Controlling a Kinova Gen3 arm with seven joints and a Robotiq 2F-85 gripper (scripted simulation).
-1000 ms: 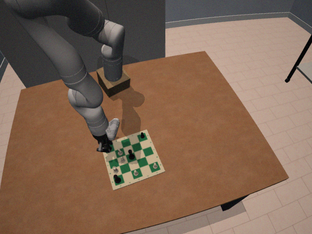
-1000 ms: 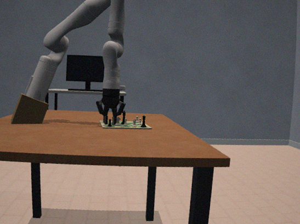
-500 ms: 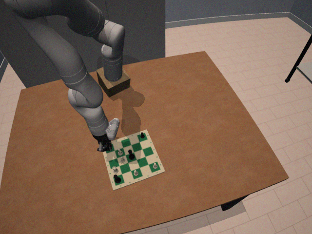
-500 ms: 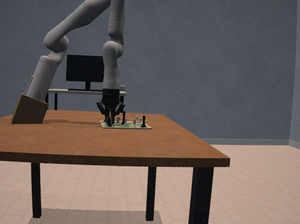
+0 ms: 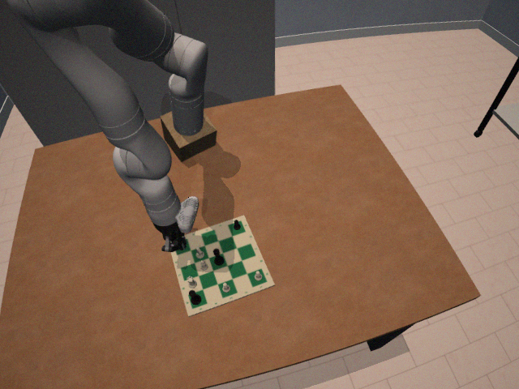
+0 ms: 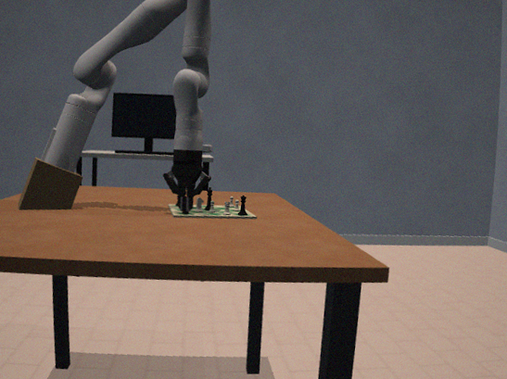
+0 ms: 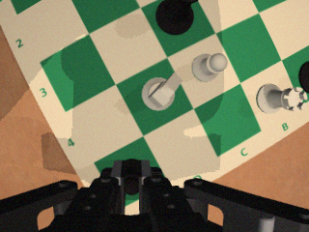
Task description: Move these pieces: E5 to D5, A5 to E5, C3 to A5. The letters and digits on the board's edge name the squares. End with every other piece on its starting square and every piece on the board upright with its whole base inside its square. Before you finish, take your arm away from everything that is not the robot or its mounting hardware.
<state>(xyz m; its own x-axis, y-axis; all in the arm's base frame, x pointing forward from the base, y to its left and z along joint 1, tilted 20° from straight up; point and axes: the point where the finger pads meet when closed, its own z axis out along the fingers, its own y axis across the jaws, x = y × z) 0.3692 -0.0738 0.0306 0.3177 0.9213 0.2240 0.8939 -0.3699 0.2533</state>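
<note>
A small green and cream chessboard (image 5: 246, 251) (image 6: 206, 214) (image 7: 97, 0) lies on the table. My gripper (image 5: 173, 245) (image 6: 185, 198) (image 7: 131, 174) is low over corner square E5 and shut on the black pawn (image 7: 131, 169) there. D5 beside it is a bare cream square (image 7: 173, 147). A black piece (image 5: 194, 297) (image 7: 305, 75) stands on A5, cut off by the right edge of the wrist view. A tall black piece (image 5: 217, 256) (image 7: 176, 15) stands on C3. White pieces stand on D4 (image 5: 199, 253) (image 7: 157, 93), C4 (image 5: 203, 265) (image 7: 208, 66) and B5 (image 5: 191, 281) (image 7: 276, 99).
More pieces stand on the board: a black one (image 5: 237, 224) in the far corner, white ones (image 5: 225, 287) (image 5: 257, 275) near the front edge. The arm's wooden base block (image 5: 188, 138) (image 6: 48, 187) sits at the back of the brown table (image 5: 335, 188).
</note>
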